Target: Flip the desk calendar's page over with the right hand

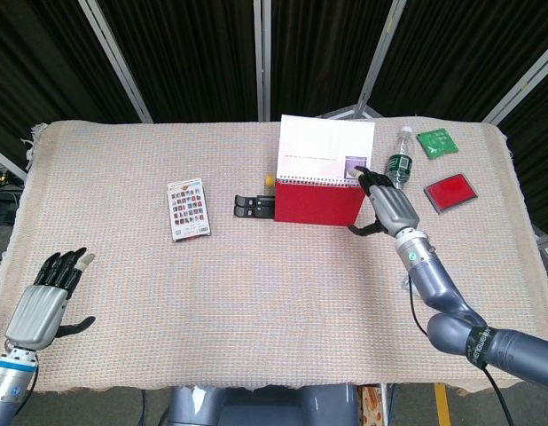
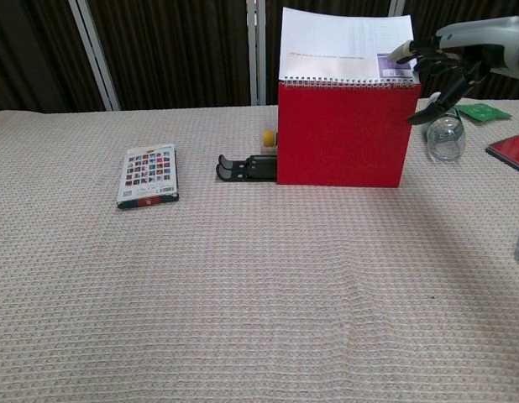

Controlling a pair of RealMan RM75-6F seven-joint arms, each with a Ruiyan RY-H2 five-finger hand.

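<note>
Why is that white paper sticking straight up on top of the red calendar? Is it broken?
Not broken. The white page stands upright above the red desk calendar, only half flipped, with the right hand at its right edge. Nothing looks spilled or torn.

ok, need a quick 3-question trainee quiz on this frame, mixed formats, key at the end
1. True or false: the white page of the desk calendar stands upright above the red base.
2. Which robot hand is next to the calendar's upper corner? A) left robot hand B) right robot hand C) both
3. Fill in: the clear plastic bottle lies just behind the ____ robot hand.

Key: 1 true; 2 B, its fingertips sit at the page's corner while the left one rests open near the table's front edge; 3 right.
</note>
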